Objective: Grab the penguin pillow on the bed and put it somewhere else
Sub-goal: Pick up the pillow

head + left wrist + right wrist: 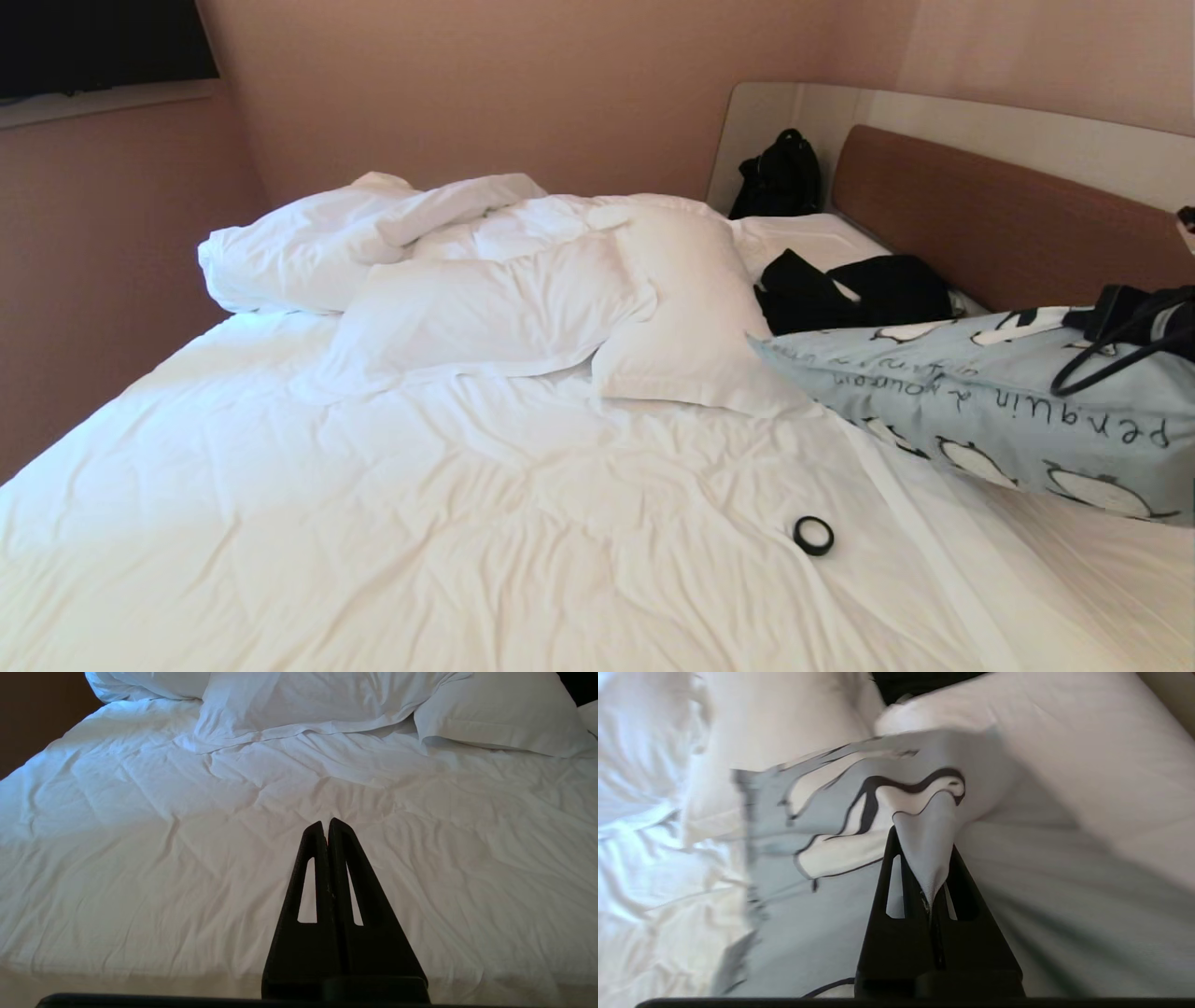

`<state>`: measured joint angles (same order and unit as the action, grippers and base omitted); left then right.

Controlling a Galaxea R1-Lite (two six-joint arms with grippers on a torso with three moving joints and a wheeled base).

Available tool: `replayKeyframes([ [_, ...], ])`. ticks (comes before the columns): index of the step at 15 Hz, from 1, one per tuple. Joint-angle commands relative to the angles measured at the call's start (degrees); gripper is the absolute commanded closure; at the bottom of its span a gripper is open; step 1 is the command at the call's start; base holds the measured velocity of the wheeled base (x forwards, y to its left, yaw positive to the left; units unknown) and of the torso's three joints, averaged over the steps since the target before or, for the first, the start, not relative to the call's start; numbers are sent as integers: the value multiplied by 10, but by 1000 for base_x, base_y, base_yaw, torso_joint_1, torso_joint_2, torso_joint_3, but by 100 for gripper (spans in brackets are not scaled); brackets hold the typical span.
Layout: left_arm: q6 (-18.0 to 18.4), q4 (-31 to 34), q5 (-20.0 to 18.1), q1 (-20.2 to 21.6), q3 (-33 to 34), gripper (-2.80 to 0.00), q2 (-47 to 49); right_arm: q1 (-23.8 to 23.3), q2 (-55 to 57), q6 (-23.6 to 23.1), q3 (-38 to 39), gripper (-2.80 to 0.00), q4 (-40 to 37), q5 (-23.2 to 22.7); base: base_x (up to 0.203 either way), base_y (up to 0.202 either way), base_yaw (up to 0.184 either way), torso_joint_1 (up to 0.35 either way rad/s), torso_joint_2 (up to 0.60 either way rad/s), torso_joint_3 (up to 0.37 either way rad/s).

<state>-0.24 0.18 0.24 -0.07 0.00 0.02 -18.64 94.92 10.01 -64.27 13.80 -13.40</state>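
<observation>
1. My right gripper (pixel 930 891) is pinched tight on a fold of the penguin pillow (pixel 1008 411). The blue cloth sticks out from between the two black fingers (pixel 896 877) in the right wrist view.

2. The penguin pillow is up off the bed (pixel 467 523), over the right side, close to the brown headboard (pixel 990 224). In the head view its far right end runs out of the picture.

3. The pillow's long side runs across the bed. One corner points left, toward the white pillow (pixel 686 308), and looks like it just meets that pillow's edge. The other end goes off to the right, where my gripper has it.

4. It hangs tilted. The row of penguins along its low edge slopes down toward the right, and the writing on it is upside down.

5. My left gripper (pixel 327 823) is squeezed shut with nothing in it. It hangs over the flat white sheet, well apart from the penguin pillow.

6. A rumpled white duvet (pixel 373 233) lies at the back left of the bed.

7. Some black clothes (pixel 850 289) lie by the headboard, behind the penguin pillow. A black bag (pixel 780 177) sits in the far corner.

8. A small black ring (pixel 813 535) lies on the sheet, near the front, below the pillow's left corner.
</observation>
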Motion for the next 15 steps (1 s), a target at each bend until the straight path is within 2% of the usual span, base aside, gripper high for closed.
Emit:
replayKeyframes([
  [1, 0, 0, 0, 0, 1, 0, 0, 13, -32, 17, 1, 0, 1, 1, 0, 0, 0, 0, 0, 0],
  [8, 0, 0, 0, 0, 1, 0, 0, 59, -91, 53, 0, 0, 0, 6, 0, 0, 0, 0, 0, 0],
  [15, 0, 0, 0, 0, 1, 0, 0, 98, -112, 74, -5, 0, 0, 32, 0, 0, 0, 0, 0, 0],
])
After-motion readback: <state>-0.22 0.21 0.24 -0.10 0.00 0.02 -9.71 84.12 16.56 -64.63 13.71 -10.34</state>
